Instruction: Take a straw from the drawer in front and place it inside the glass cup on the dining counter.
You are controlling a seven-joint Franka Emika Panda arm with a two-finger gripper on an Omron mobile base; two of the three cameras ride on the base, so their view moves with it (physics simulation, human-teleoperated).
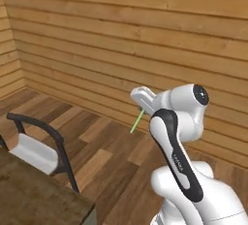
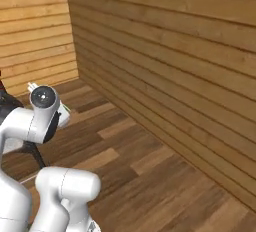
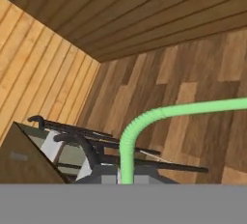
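Hand view shows the straw's (image 3: 140, 126) bend, pincer (image 3: 126, 179) clenched on it; left base view adds the dining counter (image 1: 34, 195).

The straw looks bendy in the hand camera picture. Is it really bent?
Yes, though in the left base view the straw looks like a thin straight green stick below the tool; in the hand view it sits very close to the lens, so it looks fat, but the bend is real.

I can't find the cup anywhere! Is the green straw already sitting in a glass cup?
No, the straw hangs in the air from the end effector, above the wooden floor, with no cup around it.
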